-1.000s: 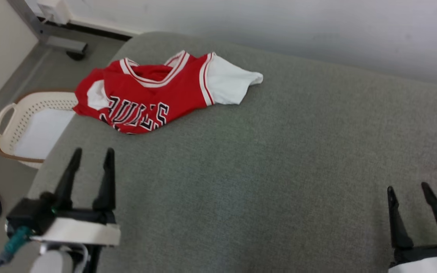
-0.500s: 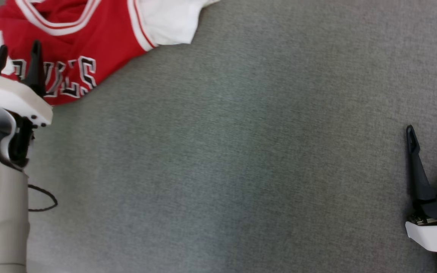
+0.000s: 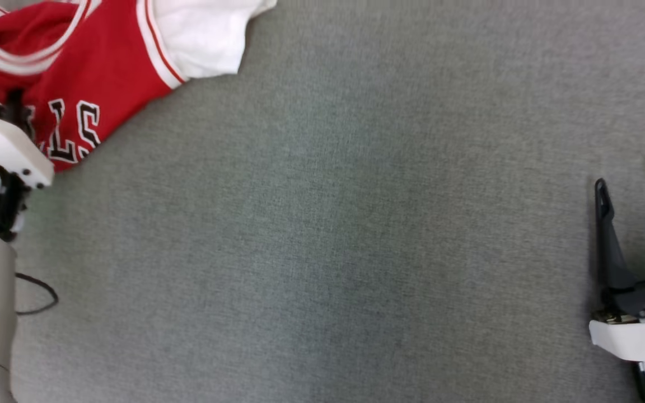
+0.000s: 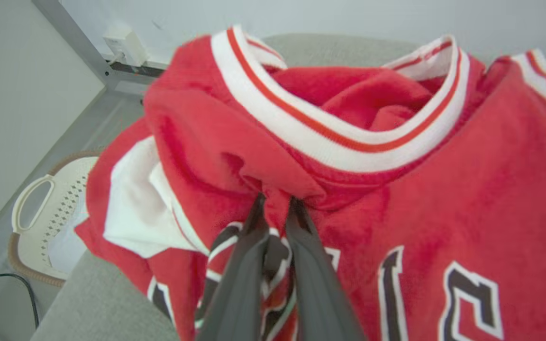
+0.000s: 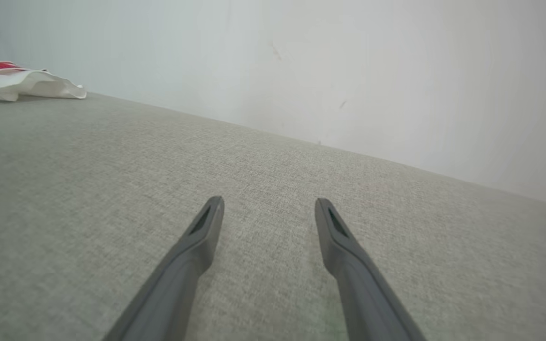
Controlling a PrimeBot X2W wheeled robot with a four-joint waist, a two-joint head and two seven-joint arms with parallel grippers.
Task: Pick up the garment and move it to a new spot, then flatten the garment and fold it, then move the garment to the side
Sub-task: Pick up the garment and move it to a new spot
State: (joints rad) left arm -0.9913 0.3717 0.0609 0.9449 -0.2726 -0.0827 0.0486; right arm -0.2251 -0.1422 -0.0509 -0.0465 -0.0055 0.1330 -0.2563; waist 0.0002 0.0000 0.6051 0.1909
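A red jersey (image 3: 104, 73) with white sleeves, white-and-red trim and black lettering lies bunched at the top left of the head view on the grey upholstered surface (image 3: 328, 235). In the left wrist view my left gripper (image 4: 275, 201) is shut on a fold of the jersey (image 4: 396, 189) just below its collar. In the head view the left gripper (image 3: 12, 112) is mostly hidden behind its pale wrist. At the right edge my right gripper (image 3: 633, 184) hovers open over bare fabric, its fingers (image 5: 206, 227) spread with nothing between them. A white sleeve (image 5: 26, 85) lies far to its left.
A cream perforated laundry basket (image 4: 40, 213) stands on the floor beside the surface's left end, below a grey metal leg (image 4: 78, 42). A black cable (image 3: 37, 291) lies on the floor. A pale wall (image 5: 349, 71) runs along the back edge.
The head camera has tilted down and moved closer. My left gripper, open a second ago, has reached into the jersey and shut on a fold. The right gripper stays open.
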